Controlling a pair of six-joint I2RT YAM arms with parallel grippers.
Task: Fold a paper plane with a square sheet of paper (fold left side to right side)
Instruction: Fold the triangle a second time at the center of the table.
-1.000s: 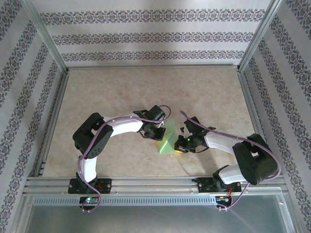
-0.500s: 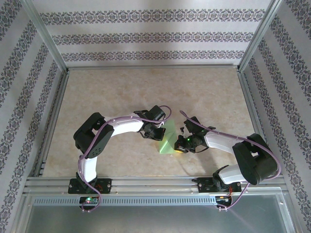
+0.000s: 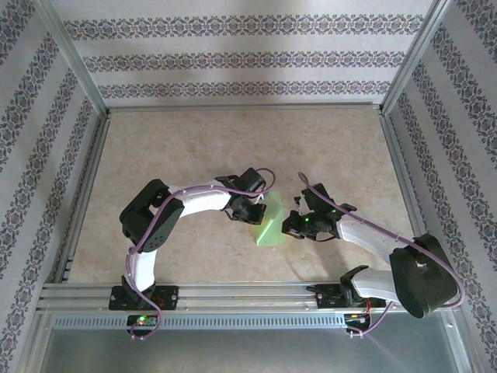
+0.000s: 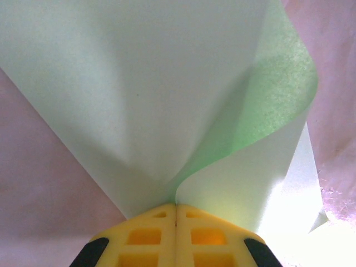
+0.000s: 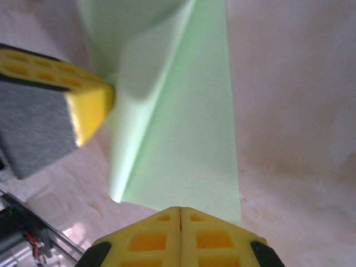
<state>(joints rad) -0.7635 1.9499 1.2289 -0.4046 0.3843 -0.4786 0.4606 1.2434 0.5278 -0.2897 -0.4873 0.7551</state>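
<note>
Left wrist: left gripper [image 4: 176, 207] jaws are pinching the square sheet of paper [image 4: 139, 83], fully closed. Right gripper [image 5: 181, 211] jaws are sitting closed at its edge.

The paper [image 4: 139, 83] is cut off along the top.

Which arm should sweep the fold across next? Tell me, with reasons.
Left, probably. The left end effector is shut on the raised, curling flap of the square sheet of paper; the right end effector is only shut above its right side, holding nothing.
</note>
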